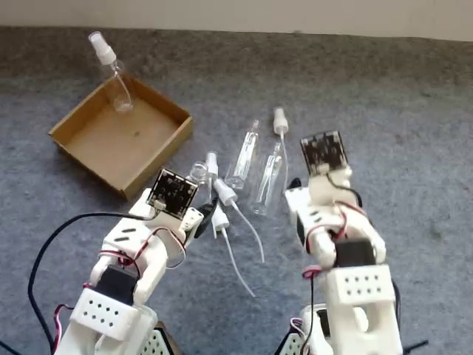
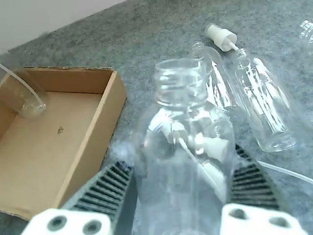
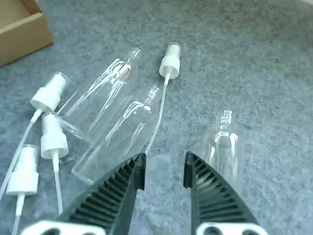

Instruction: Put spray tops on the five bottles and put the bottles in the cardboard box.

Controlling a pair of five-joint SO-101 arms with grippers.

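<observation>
- Gripping a clear uncapped bottle, my left gripper has both ribbed jaws pressed against its sides. The open neck sticks out past the fingertips, which I judge keeps it free to take a sprayer.
- My right gripper hangs over the grey carpet with its jaws parted and nothing between them. I take it to be the arm that will fetch a top.
- One empty bottle lies flat on the carpet just beside the right gripper, neck pointing away from the arm.
- Three loose spray tops lie between the two arms, near the held bottle, their long dip tubes trailing back toward me.
- Beyond them, two bare bottles lie side by side, necks pointing away.
- A fourth spray top rests by those necks, its tube running alongside the nearer bottle.
- Farthest off, toward my left, sits the shallow cardboard box, open at the top.
- It holds one finished bottle, top fitted, leaning in the far corner with the sprayer poking above the rim. By my count one of five is done.
</observation>
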